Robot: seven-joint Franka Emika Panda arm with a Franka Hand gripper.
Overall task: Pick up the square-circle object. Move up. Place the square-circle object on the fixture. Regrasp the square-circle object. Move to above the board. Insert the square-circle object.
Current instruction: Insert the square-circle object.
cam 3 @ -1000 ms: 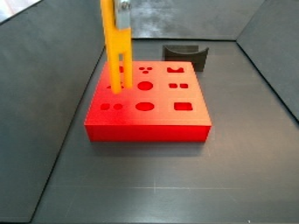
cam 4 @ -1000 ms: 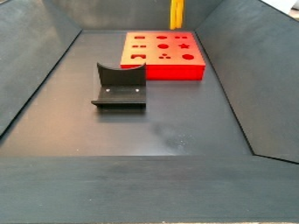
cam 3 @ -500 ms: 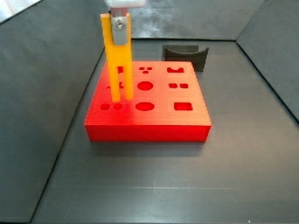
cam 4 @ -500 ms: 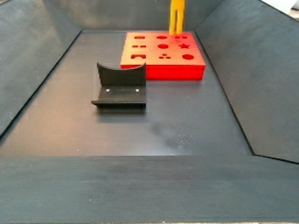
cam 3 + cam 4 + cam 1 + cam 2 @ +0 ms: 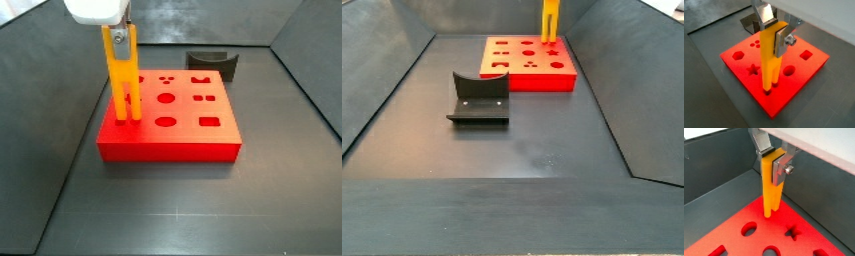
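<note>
Side views are taken first, working from near to far. Nearest in a side view, the dark grey floor (image 5: 516, 150) of the grey-walled bin is seen. On it stands the fixture (image 5: 478, 98), a dark L-shaped bracket on a base plate with a curved upright. Farther back lies the board (image 5: 529, 62), a large flat red-orange rectangular block with shaped cut-outs in its top face. At the board's far right edge the slim yellow peg, the square-circle object (image 5: 549, 20), is seen standing upright. Its upper end is cut off by the frame there, so the gripper is not shown in that picture.

In a side view from the opposite end, the board (image 5: 171, 127) is nearest and the fixture (image 5: 213, 65) stands close behind it. The peg (image 5: 124, 80) stands upright over the board's left side, with its lower end at a cut-out near the left edge (how deep it sits cannot be told). The gripper (image 5: 119, 40) is directly above that spot, below its white body.

In both wrist views the silver fingers (image 5: 781, 39) are closed against the peg's upper part (image 5: 772, 175), one plate on each side. The peg's lower end (image 5: 768, 85) meets the board's top face (image 5: 797, 75) at a cut-out near the star-shaped one.
</note>
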